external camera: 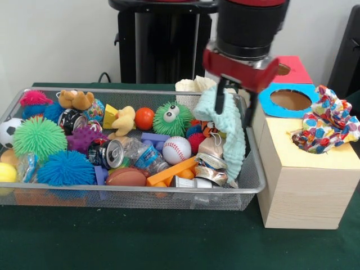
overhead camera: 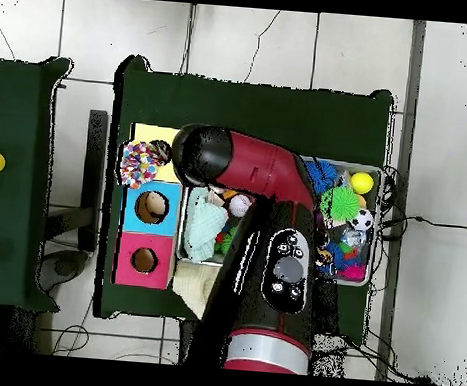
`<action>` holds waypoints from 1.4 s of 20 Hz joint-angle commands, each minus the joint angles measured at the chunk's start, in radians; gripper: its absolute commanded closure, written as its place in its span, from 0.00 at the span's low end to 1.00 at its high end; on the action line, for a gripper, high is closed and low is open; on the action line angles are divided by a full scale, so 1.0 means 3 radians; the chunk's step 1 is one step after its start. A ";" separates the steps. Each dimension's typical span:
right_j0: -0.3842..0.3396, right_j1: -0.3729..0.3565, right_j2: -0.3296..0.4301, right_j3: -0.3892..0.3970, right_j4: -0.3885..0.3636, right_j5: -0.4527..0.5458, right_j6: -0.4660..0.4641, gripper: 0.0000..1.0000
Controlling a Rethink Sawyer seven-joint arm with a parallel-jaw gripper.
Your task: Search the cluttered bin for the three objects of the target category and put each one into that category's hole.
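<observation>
Presently, the gripper [external camera: 233, 107] hangs over the right end of the bin [external camera: 247, 185], its two dark fingers closed on the upper edge of a mint-green waffle cloth [external camera: 228, 132], which droops from them down toward the bin's contents.

Left to right in the front view, the bin holds a soccer ball [external camera: 9, 130] at its left wall, a green spiky ball [external camera: 38, 138], a blue spiky ball [external camera: 66, 167], a crushed drink can [external camera: 107, 153], a brown toy football [external camera: 126, 176], a green fuzzy ball with eyes [external camera: 171, 118], a baseball [external camera: 176, 149] and an orange block [external camera: 171, 170]. The hanging cloth covers the items behind it at the right end.

Just right of the bin stands a row of boxes. A confetti-patterned cloth scrap [external camera: 326, 121] sits bunched over the hole of the nearest, yellow-topped box [external camera: 304, 185]. Behind it are a blue-topped box [external camera: 291, 100] with its hole uncovered and a red-topped box [external camera: 292, 68].

In the overhead view the arm [overhead camera: 274, 244] overlies the bin's middle.
</observation>
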 commanded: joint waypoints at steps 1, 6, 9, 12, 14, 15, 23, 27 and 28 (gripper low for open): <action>-0.0275 0.0078 0.0204 0.0263 -0.0355 0.0246 -0.0430 0.00; -0.0385 -0.0070 0.0276 0.0484 -0.0444 0.0190 -0.0472 0.00; -0.0461 -0.0175 0.0325 0.0671 -0.0489 0.0152 -0.0507 0.00; -0.0494 -0.0255 0.0334 0.0840 -0.0571 0.0065 -0.0521 0.00; -0.0505 -0.0275 0.0362 0.0943 -0.0603 -0.0069 -0.0490 0.00; -0.0516 -0.0271 0.0392 0.0991 -0.0613 -0.0173 -0.0452 0.00; -0.0551 -0.0254 0.0494 0.1087 -0.0754 -0.0338 -0.0405 0.00; -0.0598 -0.0402 0.0489 0.1268 -0.0817 -0.0283 -0.0429 0.00; -0.0626 -0.0379 0.0511 0.1305 -0.0834 -0.0351 -0.0426 0.00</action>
